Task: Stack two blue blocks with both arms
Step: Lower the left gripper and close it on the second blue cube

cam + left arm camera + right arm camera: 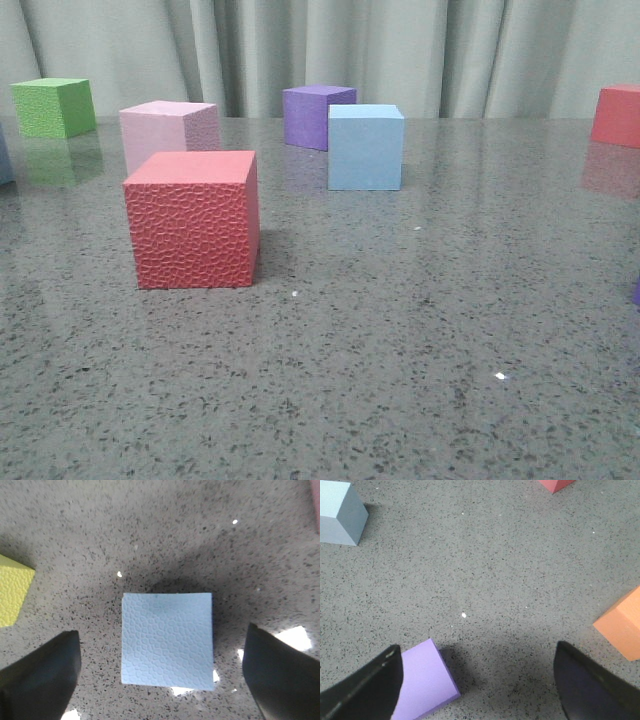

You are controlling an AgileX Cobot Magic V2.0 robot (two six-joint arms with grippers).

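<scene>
One pale blue block [365, 148] stands on the table in the middle distance of the front view, in front of a purple cube [315, 115]. A pale blue block also shows at the edge of the right wrist view [337, 512]. The other blue block [167, 637] lies flat on the table right under my left gripper [162, 645], between its open fingers with a gap on each side. My right gripper [477, 652] is open and empty above bare table, with a lilac cube [422, 680] beside one finger [370, 690]. Neither gripper shows in the front view.
A large red cube [193, 220] stands front left, a pale pink cube [168, 130] behind it, a green cube [53, 106] far left, and a red cube [616, 115] far right. A yellow cube [12, 595] lies near the left gripper. An orange cube [622, 625] lies near the right gripper.
</scene>
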